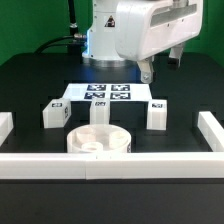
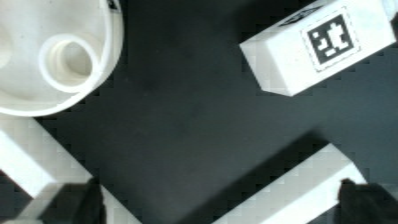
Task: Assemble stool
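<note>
The round white stool seat (image 1: 99,140) lies near the front rail, its sockets facing up. It also shows in the wrist view (image 2: 50,55). Three white leg blocks with tags stand behind it: one at the exterior view's left (image 1: 52,113), one in the middle (image 1: 99,108), one at the right (image 1: 157,113). One leg block shows in the wrist view (image 2: 320,45). My gripper (image 1: 147,71) hangs above the table in front of the right leg block, touching nothing. In the wrist view the gripper (image 2: 214,205) is open and empty, its dark fingertips (image 2: 71,205) wide apart.
The marker board (image 1: 108,94) lies flat behind the leg blocks. White border rails run along the front (image 1: 110,164), the left (image 1: 5,125) and the right (image 1: 211,128). A rail shows in the wrist view (image 2: 285,185). The robot base stands at the back.
</note>
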`<state>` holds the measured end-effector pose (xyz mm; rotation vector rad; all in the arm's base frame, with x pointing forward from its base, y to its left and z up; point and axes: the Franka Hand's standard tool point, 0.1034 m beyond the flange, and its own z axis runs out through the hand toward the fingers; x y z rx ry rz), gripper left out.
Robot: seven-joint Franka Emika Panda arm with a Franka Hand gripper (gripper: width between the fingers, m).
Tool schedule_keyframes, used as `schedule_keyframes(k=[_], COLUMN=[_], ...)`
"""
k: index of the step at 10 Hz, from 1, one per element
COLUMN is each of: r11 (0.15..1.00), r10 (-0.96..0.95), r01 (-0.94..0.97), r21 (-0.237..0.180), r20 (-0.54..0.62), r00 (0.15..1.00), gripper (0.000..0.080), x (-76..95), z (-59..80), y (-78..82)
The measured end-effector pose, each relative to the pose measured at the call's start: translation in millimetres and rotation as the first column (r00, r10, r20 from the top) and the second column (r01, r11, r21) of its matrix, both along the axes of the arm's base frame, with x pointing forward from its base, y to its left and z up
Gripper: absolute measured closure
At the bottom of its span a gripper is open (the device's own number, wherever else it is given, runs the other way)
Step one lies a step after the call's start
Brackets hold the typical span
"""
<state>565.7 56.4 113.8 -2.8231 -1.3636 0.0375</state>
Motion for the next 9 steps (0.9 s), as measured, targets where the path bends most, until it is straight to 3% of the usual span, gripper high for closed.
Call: schedule_keyframes(k=[5, 6, 9], r11=[0.999, 0.997, 0.990], r10=[0.035, 0.080, 0.141], r01=[-0.035, -0.080, -0.141], r21=[0.003, 0.004, 0.014], r20=[0.006, 0.012, 0.013], r00=[0.999, 0.997, 0.990], gripper=[0.0150, 0.0150, 0.0150], x=[0.5, -1.9, 1.1], z=[-3.4, -18.4, -52.8], y=[-5.2, -29.9, -66.9])
